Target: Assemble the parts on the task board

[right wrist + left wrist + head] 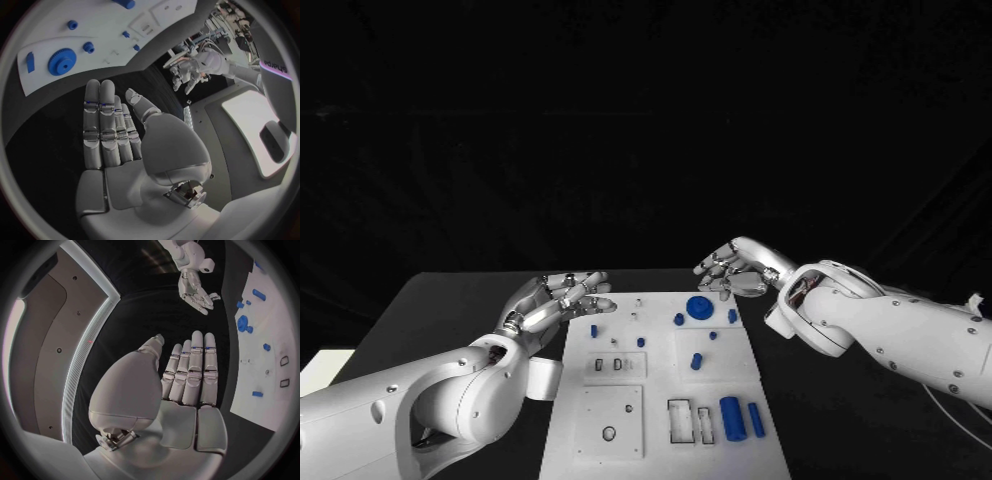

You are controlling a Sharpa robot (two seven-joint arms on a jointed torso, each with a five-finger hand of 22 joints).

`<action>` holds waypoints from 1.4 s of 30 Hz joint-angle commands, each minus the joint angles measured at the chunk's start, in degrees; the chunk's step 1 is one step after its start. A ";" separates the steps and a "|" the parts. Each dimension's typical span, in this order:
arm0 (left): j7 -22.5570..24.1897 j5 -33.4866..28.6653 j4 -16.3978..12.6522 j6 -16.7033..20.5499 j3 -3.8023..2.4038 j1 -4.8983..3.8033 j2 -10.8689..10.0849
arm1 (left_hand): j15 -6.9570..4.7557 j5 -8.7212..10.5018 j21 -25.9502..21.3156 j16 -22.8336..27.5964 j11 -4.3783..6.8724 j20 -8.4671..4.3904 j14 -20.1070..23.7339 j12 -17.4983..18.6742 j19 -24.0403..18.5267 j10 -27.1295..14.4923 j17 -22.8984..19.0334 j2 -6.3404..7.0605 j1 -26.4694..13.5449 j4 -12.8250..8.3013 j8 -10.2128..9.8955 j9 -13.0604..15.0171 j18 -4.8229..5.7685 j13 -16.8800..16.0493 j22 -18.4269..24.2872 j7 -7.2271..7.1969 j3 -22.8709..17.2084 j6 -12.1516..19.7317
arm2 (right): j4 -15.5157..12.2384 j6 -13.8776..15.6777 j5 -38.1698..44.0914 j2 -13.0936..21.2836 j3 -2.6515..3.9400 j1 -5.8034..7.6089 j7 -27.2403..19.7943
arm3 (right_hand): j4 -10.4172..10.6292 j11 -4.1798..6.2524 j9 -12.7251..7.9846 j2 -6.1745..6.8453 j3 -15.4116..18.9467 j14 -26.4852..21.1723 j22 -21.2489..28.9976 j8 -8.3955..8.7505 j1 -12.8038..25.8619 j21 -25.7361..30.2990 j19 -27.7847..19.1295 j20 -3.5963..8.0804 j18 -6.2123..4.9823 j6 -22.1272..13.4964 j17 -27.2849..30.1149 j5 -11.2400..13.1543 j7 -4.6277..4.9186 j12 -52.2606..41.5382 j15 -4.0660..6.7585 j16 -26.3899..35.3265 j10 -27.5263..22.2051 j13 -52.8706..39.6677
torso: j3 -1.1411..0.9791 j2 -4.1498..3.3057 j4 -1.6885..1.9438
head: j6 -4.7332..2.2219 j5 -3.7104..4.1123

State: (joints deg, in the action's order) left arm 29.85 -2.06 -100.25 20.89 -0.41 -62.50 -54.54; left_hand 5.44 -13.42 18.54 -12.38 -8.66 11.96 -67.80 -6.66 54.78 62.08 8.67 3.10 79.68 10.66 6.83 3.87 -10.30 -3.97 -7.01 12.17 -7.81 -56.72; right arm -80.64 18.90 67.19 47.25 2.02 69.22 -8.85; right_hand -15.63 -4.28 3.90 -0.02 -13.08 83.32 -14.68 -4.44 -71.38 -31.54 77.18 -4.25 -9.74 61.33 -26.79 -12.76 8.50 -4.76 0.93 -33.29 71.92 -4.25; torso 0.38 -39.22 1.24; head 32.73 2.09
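My left robot hand [557, 300] sits at centre-left of the head view, just beside the upper left corner of the task board [625, 410]. It is released: the fingers [190, 367] lie straight and side by side in the left wrist view, with nothing in the palm. My right robot hand [737, 268] is at centre-right of the head view, over the worktop [459, 300] just beyond the board's upper right corner. Its fingers are extended in the right wrist view, and it grasps nothing.

The task board is the white plate in the lower centre of the head view, running from between the two robot hands down to the bottom edge. The parts lie on it:
- A large blue gear [700, 306] lies near the board's top edge, closest to my right robot hand.
- A short blue peg [733, 316] stands just to the right of the gear.
- Small blue pieces [679, 320] are scattered across the upper third of the board.
- A long blue cylinder [730, 417] and a thinner blue rod [756, 420] lie side by side near the board's lower right edge.
- Rectangular slots [681, 420] are just to the left of the cylinder.
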 commanded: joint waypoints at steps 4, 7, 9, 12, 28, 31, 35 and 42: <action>-0.78 -4.56 -3.51 -2.71 -0.27 -0.99 -1.66 | 0.14 0.20 0.11 0.30 -0.09 0.03 0.00 0.68 0.34 0.07 0.16 0.23 0.15 -0.27 -0.52 -0.13 -0.24 0.06 0.12 -0.03 -0.12 -0.17 | -0.95 -7.84 22.35 -0.69 0.06 1.18 10.50 | 0.59 0.18 0.06 1.83 -1.70 4.33 -24.65 0.75 1.72 -23.87 6.44 0.86 2.53 1.15 -30.69 0.60 -0.64 1.03 0.70 -37.12 -0.80 0.26 | 0.36 -3.30 0.90 | 0.04 1.25; -0.91 -4.88 -4.54 -2.95 -0.32 -1.35 -2.14 | 0.19 0.22 0.05 0.44 -0.17 0.05 0.06 0.92 0.33 -0.06 0.23 0.32 0.01 -0.27 -0.71 -0.14 -0.22 0.11 0.19 0.05 -0.09 -0.11 | -0.93 -9.86 25.93 -1.20 0.06 1.38 12.35 | 1.07 0.23 0.14 2.15 -2.21 3.69 -27.17 0.64 2.14 -26.52 5.67 0.58 2.75 1.42 -33.19 0.91 -0.49 1.18 0.39 -39.47 -2.41 0.46 | 0.42 -4.00 1.11 | -0.29 1.45; -1.04 -4.99 -4.98 -3.20 -0.33 -1.50 -2.29 | 0.22 0.20 0.03 0.48 -0.23 0.06 0.03 1.09 0.35 -0.18 0.30 0.36 -0.04 -0.30 -0.85 -0.16 -0.21 0.14 0.23 0.11 -0.09 -0.03 | -0.81 -10.55 27.64 -1.52 0.07 1.45 13.01 | 1.29 0.01 0.17 2.38 -2.39 3.39 -26.27 0.62 2.16 -26.28 5.00 0.48 2.44 1.53 -33.65 0.98 -0.64 1.10 0.25 -40.03 -3.29 0.49 | 0.43 -4.28 1.28 | -0.28 1.64; -1.18 -5.09 -5.54 -3.51 -0.34 -1.64 -2.41 | 0.25 0.16 -0.01 0.55 -0.29 0.08 0.04 1.27 0.35 -0.31 0.37 0.39 -0.04 -0.37 -1.00 -0.17 -0.20 0.16 0.27 0.18 -0.12 0.06 | -0.73 -10.80 29.61 -1.97 0.07 1.51 13.55 | 1.50 0.01 0.17 2.54 -2.63 3.25 -26.40 0.68 2.04 -26.74 4.57 0.35 2.27 1.45 -34.55 1.01 -0.56 1.06 0.11 -40.84 -3.81 0.48 | 0.44 -4.75 1.59 | -0.38 1.63; -1.68 -5.19 -6.32 -3.74 -0.35 -1.78 -2.60 | 0.41 0.10 -0.20 0.89 -0.46 0.17 0.33 1.70 0.19 -0.56 0.48 0.46 -0.15 -0.48 -1.36 -0.17 -0.15 0.18 0.44 0.37 -0.17 0.21 | -0.79 -12.57 31.70 -3.68 0.08 1.94 13.37 | 2.22 -0.24 0.15 2.68 -3.23 3.05 -28.44 0.69 1.73 -28.88 4.07 -0.08 2.26 1.17 -35.95 1.10 -0.27 0.92 -0.14 -42.25 -4.64 0.46 | 0.63 -5.82 1.98 | -0.46 1.97; -1.79 -5.19 -6.34 -3.77 -0.35 -1.79 -2.61 | 0.41 0.10 -0.20 0.89 -0.46 0.17 0.33 1.70 0.19 -0.56 0.48 0.46 -0.15 -0.48 -1.36 -0.17 -0.15 0.18 0.44 0.37 -0.17 0.21 | -0.61 -12.94 31.84 -3.90 0.08 2.00 13.48 | 2.28 -0.27 0.16 2.63 -3.33 3.05 -28.58 0.68 1.67 -29.03 4.02 -0.11 2.26 1.19 -36.10 1.11 -0.20 0.91 -0.15 -42.38 -4.62 0.45 | 0.64 -5.93 2.06 | -0.48 2.06; -1.98 -5.19 -6.37 -3.73 -0.35 -1.80 -2.63 | 0.44 0.10 -0.23 0.94 -0.50 0.19 0.35 1.79 0.17 -0.62 0.51 0.47 -0.15 -0.52 -1.45 -0.17 -0.16 0.18 0.47 0.43 -0.19 0.26 | -0.36 -13.51 32.07 -4.26 0.08 2.04 13.61 | 2.37 -0.32 0.17 2.50 -3.56 3.02 -28.79 0.68 1.52 -29.27 3.93 -0.16 2.26 1.22 -36.24 1.10 -0.15 0.91 -0.19 -42.53 -4.63 0.46 | 0.60 -6.15 2.11 | -0.51 2.05; -2.27 -5.19 -6.58 -3.67 -0.36 -1.82 -2.75 | 0.47 0.09 -0.26 1.00 -0.57 0.22 0.35 1.93 0.16 -0.72 0.57 0.48 -0.15 -0.58 -1.59 -0.18 -0.16 0.19 0.51 0.52 -0.22 0.35 | 0.74 -14.64 32.71 -5.29 0.07 2.06 13.67 | 2.52 -0.31 0.21 2.25 -4.14 2.95 -29.10 0.61 1.20 -29.66 3.72 -0.26 2.24 1.41 -36.35 1.16 -0.14 0.88 -0.22 -42.74 -4.53 0.46 | 0.60 -6.42 2.19 | -0.38 2.04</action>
State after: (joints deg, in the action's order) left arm 27.69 -7.05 -106.57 18.42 -0.72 -64.22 -57.31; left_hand 5.64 -13.43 18.53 -11.70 -9.11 11.96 -67.59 -5.11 54.77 61.63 9.20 3.10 79.68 10.50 5.48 3.77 -10.29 -3.83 -6.56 12.38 -7.98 -56.51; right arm -80.10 6.25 98.34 42.15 2.07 71.24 4.38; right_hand -13.17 -4.51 4.05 2.25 -16.92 83.92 -43.71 -3.96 -69.70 -61.02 81.22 -4.42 -7.96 62.68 -63.08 -11.97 7.95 -3.86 1.12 -75.83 67.46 -3.77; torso 1.00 -45.43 3.37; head 32.28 4.15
